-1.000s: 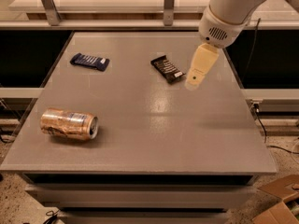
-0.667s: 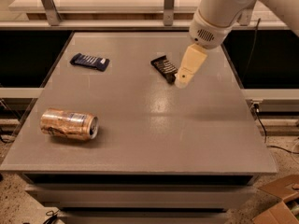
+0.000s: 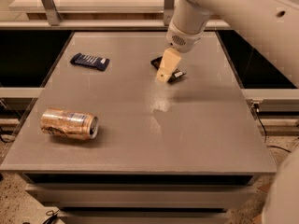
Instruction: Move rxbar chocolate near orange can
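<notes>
a: where's the gripper?
b: over the back centre-right of the table; tip low, right in front of the rxbar chocolate; it hides the bar's middle, only the two ends poke out either side; touching the wrapper or not, can't tell
a: open or closed?
b: can't tell from this side; reads as one pale block; not calling it
a: the bar itself?
b: flat on the table, lying diagonal, one end toward the back-left, the other toward the right; doesn't look lifted
a: target?
b: orange can on its side near the front-left edge, silver top facing right; well apart from the bar; dark blue bar at back left is not ours, leave it
a: step in hand?
b: my read: getting hold of the bar; it is not yet near the can
a: how to do it well?
b: bar is thin and flat, so the grip should span its short width, centred along its length, and come right down to the table surface; otherwise the wrapper likely skids or pivots away; lift just enough to clear; carry diagonally to the front-left; set down just beside the can, not on it; a lying can may roll if nudged, so come in gently
</notes>
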Tool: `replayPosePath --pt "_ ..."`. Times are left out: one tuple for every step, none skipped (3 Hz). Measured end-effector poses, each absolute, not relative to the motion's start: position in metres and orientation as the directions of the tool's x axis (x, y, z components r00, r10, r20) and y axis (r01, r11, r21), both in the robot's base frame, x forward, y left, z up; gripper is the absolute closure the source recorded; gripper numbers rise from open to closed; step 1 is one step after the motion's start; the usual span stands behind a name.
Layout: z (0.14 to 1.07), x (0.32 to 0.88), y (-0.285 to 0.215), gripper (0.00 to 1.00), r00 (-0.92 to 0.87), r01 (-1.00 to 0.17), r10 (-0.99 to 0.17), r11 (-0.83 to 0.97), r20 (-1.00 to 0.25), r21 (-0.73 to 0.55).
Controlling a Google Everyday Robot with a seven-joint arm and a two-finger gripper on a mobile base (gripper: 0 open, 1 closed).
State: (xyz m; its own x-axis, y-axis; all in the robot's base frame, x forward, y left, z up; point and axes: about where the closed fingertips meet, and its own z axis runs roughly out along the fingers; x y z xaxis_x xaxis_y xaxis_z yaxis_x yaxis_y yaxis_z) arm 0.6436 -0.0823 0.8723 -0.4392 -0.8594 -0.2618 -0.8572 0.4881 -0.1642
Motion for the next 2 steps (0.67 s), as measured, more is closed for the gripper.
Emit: replayPosePath --pt "0.846 0.665 -0.064 0.00 -0.447 -0.860 -0.859 0.489 -0.251 -0.143" --pt "0.827 0.678 -0.058 0.00 -0.464 -0.856 -0.852 0.502 -0.241 -0.126"
